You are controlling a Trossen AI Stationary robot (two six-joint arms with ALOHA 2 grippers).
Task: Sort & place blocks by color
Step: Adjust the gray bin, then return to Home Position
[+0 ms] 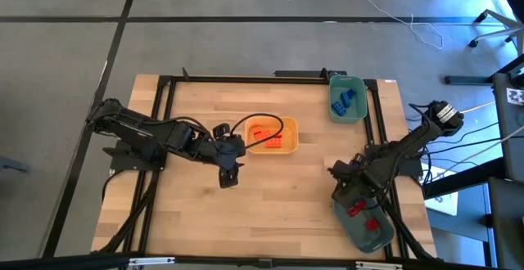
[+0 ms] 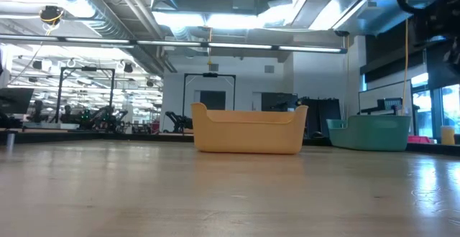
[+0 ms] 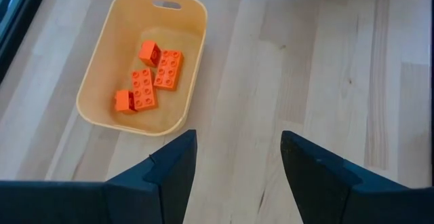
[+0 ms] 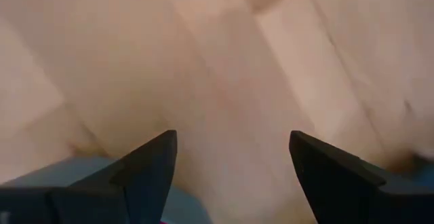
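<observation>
Nearest you, your right gripper (image 1: 337, 172) is hanging wide open and empty beside the near teal bin (image 1: 354, 231), which is holding the red blocks (image 1: 363, 218). Your left gripper (image 1: 228, 177) is hovering over bare tabletop (image 1: 270, 204), its fingers (image 3: 169, 170) about half open with nothing between them. Just beyond it, the orange blocks (image 3: 150, 76) are lying in the yellow-orange tray (image 3: 102, 61). Farthest away, the blue blocks (image 1: 345, 99) are sitting in the far teal bin (image 1: 359, 114) at the tabletop's back right corner.
</observation>
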